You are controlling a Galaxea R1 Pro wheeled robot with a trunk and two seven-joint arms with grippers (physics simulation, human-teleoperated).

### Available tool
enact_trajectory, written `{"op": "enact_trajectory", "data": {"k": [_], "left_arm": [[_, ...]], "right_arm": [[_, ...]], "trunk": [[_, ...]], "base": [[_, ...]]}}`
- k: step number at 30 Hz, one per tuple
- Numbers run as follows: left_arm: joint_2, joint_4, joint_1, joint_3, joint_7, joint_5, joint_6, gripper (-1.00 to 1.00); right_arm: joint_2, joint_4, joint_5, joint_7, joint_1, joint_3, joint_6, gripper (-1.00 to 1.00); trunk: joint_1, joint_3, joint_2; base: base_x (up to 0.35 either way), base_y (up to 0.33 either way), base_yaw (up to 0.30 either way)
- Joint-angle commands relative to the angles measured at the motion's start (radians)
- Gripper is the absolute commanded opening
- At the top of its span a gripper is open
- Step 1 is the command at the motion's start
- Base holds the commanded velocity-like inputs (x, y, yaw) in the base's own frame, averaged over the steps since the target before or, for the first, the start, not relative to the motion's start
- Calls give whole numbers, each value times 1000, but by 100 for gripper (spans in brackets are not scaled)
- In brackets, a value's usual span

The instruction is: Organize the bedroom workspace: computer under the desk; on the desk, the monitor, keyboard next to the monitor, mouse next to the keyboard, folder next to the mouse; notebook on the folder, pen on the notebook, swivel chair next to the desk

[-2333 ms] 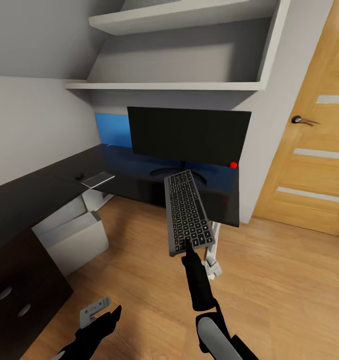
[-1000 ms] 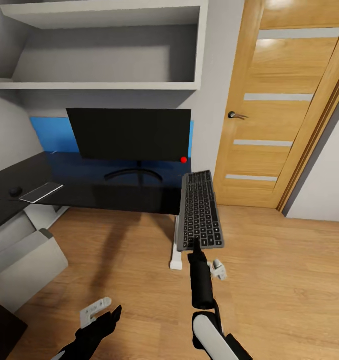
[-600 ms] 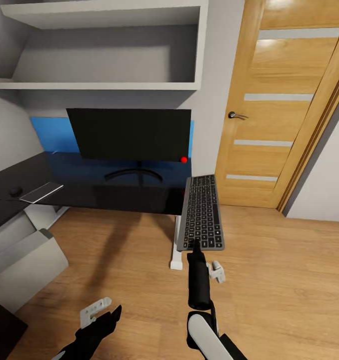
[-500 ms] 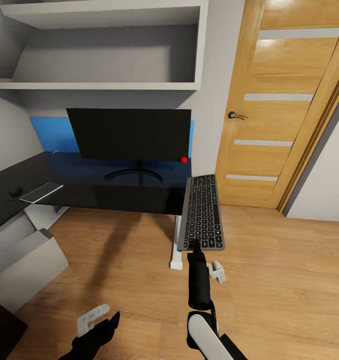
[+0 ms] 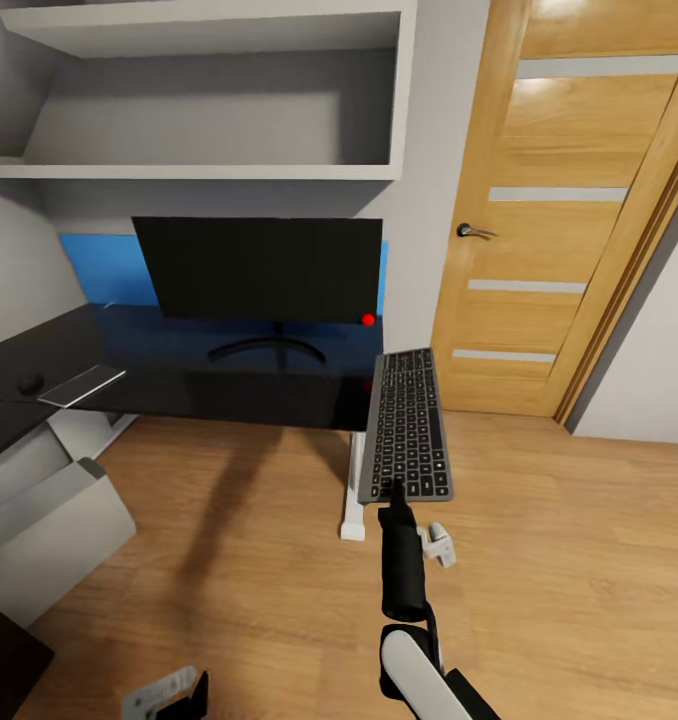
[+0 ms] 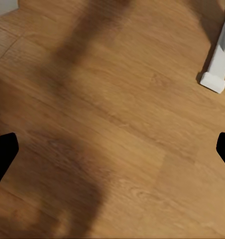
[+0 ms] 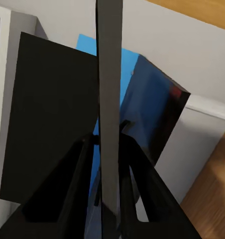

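Out past the desk's (image 5: 229,395) right end, my right gripper (image 5: 393,492) has the keyboard (image 5: 407,423) pinched by its near short edge, held out lengthwise in the air, keys up. Its far end just overlaps the desk corner in the head view, but most of it hangs over bare wood floor (image 5: 539,560). From the right wrist cam the keyboard (image 7: 108,99) is a thin edge-on slab clamped between both fingers (image 7: 75,184).

Monitor (image 5: 264,268) sits on the desk already, stand and all, with a blue wall panel (image 5: 104,268) behind it. Over at the left end I can see the notebook (image 5: 81,384) and a small dark blob next to it, too tiny to call. Computer (image 5: 49,535) is on the floor under that side.

White desk leg (image 5: 354,485) stands right below the keyboard. Door (image 5: 569,220) is close on the right.

Left gripper (image 6: 112,154) is spread wide, nothing in it, just floor and the leg foot (image 6: 216,77).
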Motion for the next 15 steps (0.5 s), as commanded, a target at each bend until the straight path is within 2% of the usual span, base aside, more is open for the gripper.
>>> {"op": "enact_trajectory", "data": {"k": [1,4,7,15], "left_arm": [[1,3,0,-1,6,7,2,100],[1,21,0,0,4,6,1,100],[1,23,0,1,6,6,1,100],[1,29,0,0,6,6,0,100]], "right_arm": [[0,-1,4,-6,-1,2,-4,-100],[0,-1,12,-4,-1,20,-3,-100],[-1,0,9,-6,-1,21,-4,-100],[0,0,0,-12,-1,18,-4,-100]], "trunk": [[0,-1,0],[0,-1,0],[0,-1,0],[0,-1,0]], "base": [[158,0,0],[322,157,0],[320,145,0],[325,19,0]]}}
